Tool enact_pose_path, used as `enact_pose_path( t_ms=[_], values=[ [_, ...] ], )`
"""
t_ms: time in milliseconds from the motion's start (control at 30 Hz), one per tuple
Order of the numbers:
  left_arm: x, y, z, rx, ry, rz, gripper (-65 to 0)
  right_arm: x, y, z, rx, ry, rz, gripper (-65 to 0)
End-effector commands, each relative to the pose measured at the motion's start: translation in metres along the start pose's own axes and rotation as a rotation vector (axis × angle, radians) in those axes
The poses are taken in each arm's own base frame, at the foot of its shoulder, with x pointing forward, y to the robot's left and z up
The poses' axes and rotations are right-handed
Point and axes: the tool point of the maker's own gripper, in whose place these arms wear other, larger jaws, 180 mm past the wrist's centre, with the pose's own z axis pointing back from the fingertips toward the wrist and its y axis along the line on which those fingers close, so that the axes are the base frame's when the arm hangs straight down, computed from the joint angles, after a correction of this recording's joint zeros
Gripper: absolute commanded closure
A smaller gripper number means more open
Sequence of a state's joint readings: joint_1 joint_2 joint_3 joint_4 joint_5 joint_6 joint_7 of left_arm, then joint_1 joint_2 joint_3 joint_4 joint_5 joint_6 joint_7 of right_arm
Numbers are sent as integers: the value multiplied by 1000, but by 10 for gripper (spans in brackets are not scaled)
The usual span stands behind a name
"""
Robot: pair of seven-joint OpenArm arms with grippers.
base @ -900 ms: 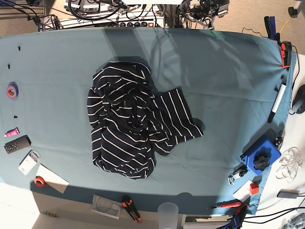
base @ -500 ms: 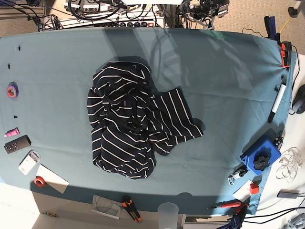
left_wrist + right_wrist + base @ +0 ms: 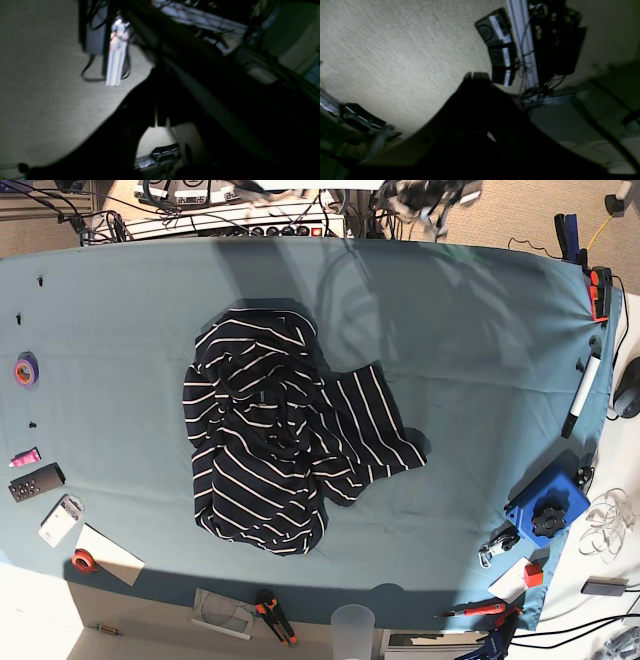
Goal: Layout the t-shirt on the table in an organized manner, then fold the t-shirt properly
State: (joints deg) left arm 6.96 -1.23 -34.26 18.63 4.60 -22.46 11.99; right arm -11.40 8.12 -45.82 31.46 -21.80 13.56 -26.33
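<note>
Crumpled t-shirt [image 3: 283,438] lying in a heap near the middle of the table [image 3: 480,360], untouched.

Neither gripper appears over the table; the wrist views show only floor and dark silhouettes, but both grippers are shut and empty. Layers overlap, so a pinch may likely catch two plies and drag the heap instead of spreading it. Well clear of the t-shirt lie a purple tape roll [image 3: 26,369], marker [image 3: 580,398], blue block [image 3: 546,506] and plastic cup [image 3: 352,629].

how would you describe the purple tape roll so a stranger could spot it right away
Start at the wide teal table and follow the base view's left edge toward the far end. The purple tape roll lies flat there, alone. Its purple ring with an orange core separates it from the orange-red roll near the front corner.
</note>
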Motion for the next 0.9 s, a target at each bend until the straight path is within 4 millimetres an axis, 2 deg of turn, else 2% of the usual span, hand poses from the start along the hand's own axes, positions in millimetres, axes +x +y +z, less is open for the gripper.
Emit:
enact_pose_path(
  t_ms=[0, 233, 467, 733, 867],
  values=[
    [1, 12, 5, 17, -8, -4, 0, -9, 2, 1, 9, -2, -21, 0],
    [-12, 69, 32, 118, -25, -23, 0, -39, -5, 15, -7, -58, -98, 0],
    [-15, 107, 72, 130, -123, 25, 0, -60, -9, 35, -69, -71, -124, 0],
    [-14, 120, 126, 152, -190, -54, 0, -77, -13, 66, -169, -75, -189, 0],
    [-10, 117, 156, 161, -221, -97, 0, -82, -12, 80, -195, -75, -231, 0]
  ],
)
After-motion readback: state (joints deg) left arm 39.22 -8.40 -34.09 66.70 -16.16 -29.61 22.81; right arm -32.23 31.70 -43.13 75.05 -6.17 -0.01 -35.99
